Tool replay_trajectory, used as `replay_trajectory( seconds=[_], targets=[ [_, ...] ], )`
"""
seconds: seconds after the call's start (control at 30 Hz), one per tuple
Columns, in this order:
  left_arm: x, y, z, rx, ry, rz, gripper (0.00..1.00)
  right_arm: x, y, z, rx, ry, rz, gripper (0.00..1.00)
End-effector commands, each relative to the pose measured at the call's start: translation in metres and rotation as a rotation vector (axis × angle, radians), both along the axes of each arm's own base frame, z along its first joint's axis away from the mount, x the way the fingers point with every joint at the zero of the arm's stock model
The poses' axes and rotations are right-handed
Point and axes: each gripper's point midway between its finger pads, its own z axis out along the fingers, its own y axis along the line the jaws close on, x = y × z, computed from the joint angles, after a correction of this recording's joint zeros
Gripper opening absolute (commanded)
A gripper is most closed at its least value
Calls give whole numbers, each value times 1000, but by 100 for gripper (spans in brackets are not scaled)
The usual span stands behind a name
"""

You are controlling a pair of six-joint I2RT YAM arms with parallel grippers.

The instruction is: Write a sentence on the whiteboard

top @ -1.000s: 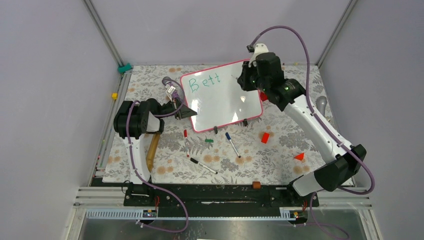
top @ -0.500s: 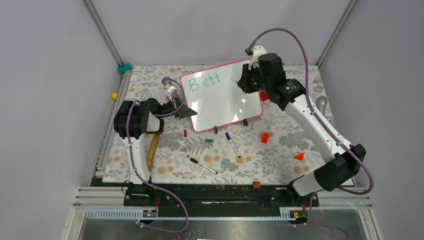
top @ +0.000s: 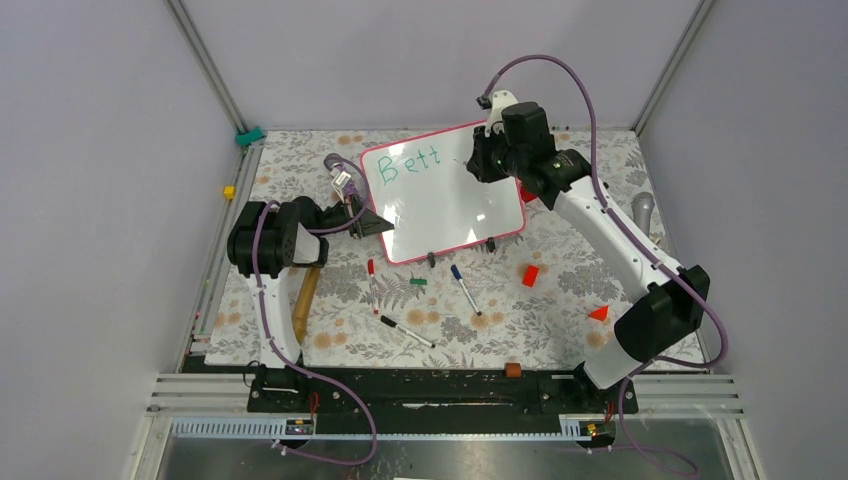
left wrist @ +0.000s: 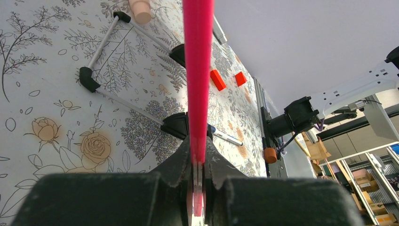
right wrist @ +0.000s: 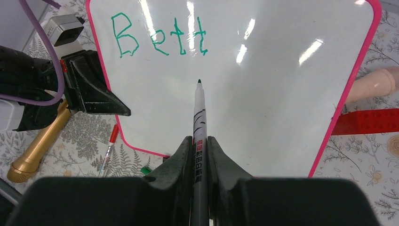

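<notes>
The whiteboard (top: pixel 440 195) stands propped on its feet on the tabletop (top: pixel 560 300). The left jaws are pinched shut on its pink frame at the left edge, apparently to brace it against writing pressure. The right jaws, clamped around a green marker (right wrist: pixel 199 113), point its tip at the board face just below the sentence (right wrist: pixel 157 41), so far only "Bett", ready for the next letter. Whether the tip touches cannot be told.
</notes>
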Motion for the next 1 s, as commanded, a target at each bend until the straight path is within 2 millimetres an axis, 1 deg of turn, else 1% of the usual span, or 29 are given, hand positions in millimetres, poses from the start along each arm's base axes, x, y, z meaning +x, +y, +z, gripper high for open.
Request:
replay_trajectory(
  seconds=[0.0,0.07,0.23,0.33,0.5,0.63,0.67,0.73,0.87,0.9,0.97],
  targets=[
    [-6,-5,-10,-3,73,-24,0,13,6,28,48,-70,0,0],
    [-5,-5,-11,-4,77,-23,0,17,7,26,39,-58,-8,0],
    [-5,-5,-11,-4,81,-23,0,16,5,21,28,-44,-16,0],
    [-6,-5,-11,-4,80,-25,0,13,4,24,31,-40,-20,0],
    [-6,-5,-11,-4,80,-25,0,14,-5,27,24,-49,-68,0],
    [-6,-5,-11,-4,81,-26,0,14,-3,32,59,-48,-86,0],
    [-6,-5,-11,-4,81,-25,0,16,-6,33,62,-52,-107,0],
    [-6,-5,-10,-4,79,-25,0,16,-7,33,70,-49,-124,0],
    [-6,-5,-11,-4,80,-24,0,15,-15,26,69,-16,-188,0],
    [-6,-5,-11,-4,81,-24,0,15,-18,27,73,-12,-210,0],
    [-6,-5,-11,-4,81,-23,0,13,-16,30,90,-7,-210,0]
  ],
)
